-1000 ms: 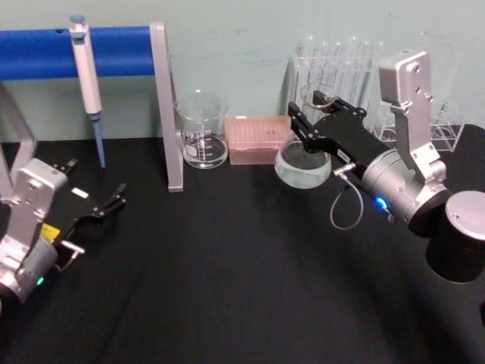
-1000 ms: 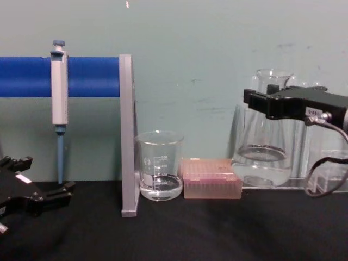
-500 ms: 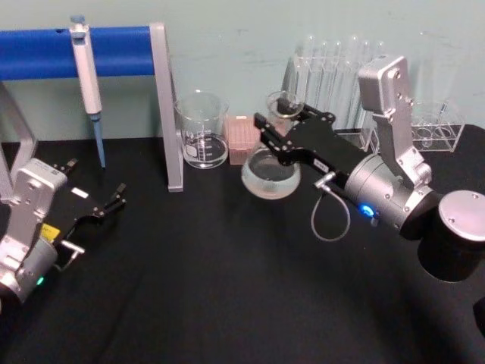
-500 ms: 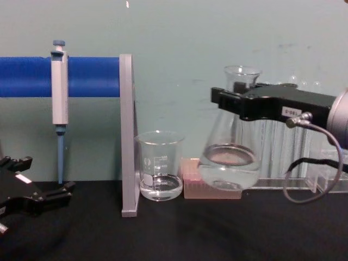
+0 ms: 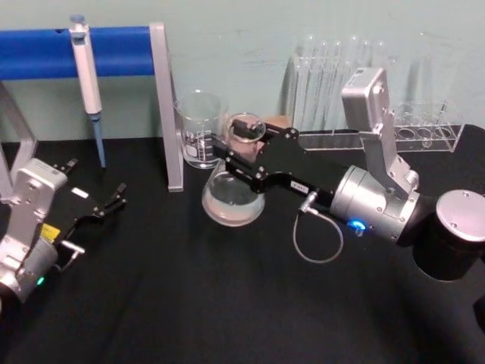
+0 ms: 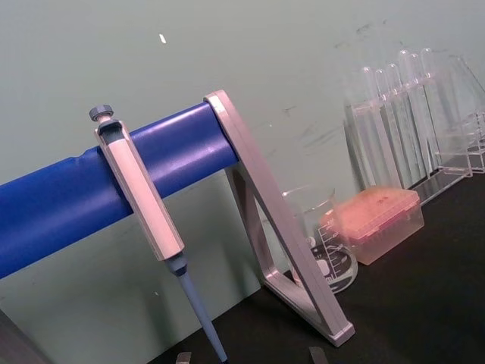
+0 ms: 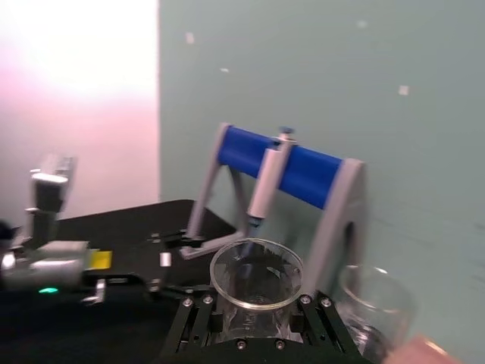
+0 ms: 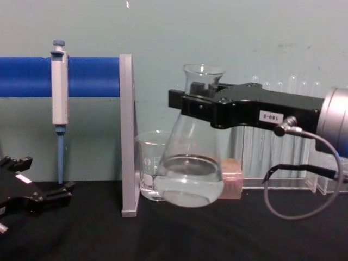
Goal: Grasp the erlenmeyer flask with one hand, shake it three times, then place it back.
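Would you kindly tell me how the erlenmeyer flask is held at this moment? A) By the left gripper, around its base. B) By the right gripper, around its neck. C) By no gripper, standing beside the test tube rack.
B: the right gripper is shut on the neck of the erlenmeyer flask, while the left gripper sits open far to the left.

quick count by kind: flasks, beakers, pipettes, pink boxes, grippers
erlenmeyer flask: 1
beaker: 1
pipette: 1
pink box: 1
grippers: 2, the left gripper and the right gripper
total: 6
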`<state>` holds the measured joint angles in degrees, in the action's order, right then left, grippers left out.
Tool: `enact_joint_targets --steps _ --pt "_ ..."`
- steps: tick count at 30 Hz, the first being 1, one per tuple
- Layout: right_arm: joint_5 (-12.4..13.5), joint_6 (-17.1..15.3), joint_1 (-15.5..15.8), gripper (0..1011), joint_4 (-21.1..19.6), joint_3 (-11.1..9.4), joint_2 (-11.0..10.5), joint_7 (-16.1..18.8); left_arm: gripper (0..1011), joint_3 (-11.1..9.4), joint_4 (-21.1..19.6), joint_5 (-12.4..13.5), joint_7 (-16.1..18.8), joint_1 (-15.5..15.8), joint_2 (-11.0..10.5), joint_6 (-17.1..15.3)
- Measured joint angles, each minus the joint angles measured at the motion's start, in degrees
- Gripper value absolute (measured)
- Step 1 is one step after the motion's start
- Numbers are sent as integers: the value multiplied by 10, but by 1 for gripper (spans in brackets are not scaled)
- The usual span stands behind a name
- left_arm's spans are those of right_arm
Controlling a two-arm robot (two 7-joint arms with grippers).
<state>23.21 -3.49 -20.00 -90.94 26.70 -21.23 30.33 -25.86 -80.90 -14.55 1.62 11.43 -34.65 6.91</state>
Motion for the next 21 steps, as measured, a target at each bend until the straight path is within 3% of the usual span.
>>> enact_joint_targets --steps 7,21 --pt "18 14 -12 449 2 23 -16 49 1001 0 0 0 0 0 0 0" --pt "42 29 -25 449 0 57 -43 103 1001 0 0 0 0 0 0 0"
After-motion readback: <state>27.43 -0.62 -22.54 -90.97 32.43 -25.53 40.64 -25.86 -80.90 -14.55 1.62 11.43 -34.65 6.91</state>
